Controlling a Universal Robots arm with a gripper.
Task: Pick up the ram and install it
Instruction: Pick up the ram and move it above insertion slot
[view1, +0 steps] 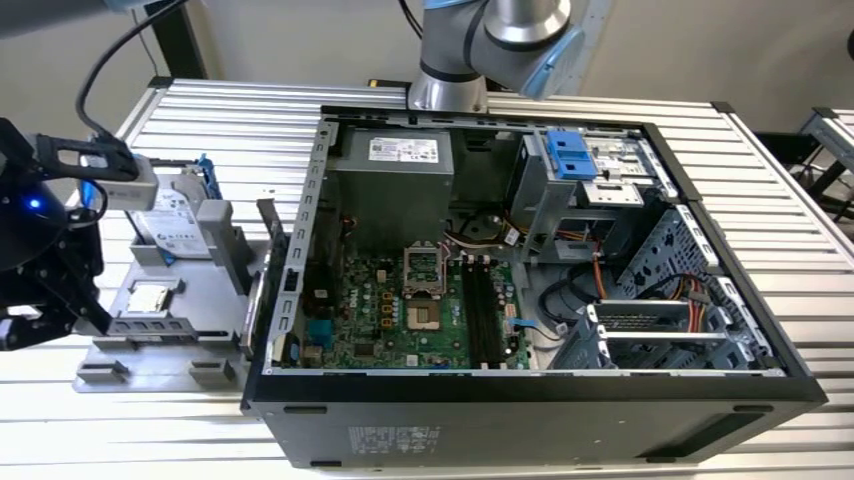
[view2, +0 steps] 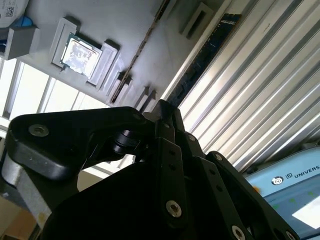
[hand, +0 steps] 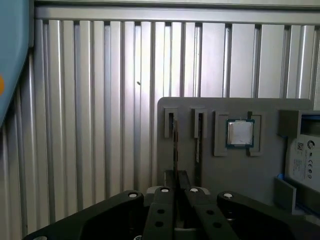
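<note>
At the exterior view's far left, by the grey holder (view1: 160, 345): gripper (hand: 175, 177) fingers closed on a ram stick. Another ram stands edge-on in a holder slot, near the processor chip (hand: 240, 133).

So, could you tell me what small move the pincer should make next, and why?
Probably a lift of the ram away from the holder, toward the computer: in the first wrist view the pincer sits in line with its thin edge, with the ram held above the grey holder.
</note>
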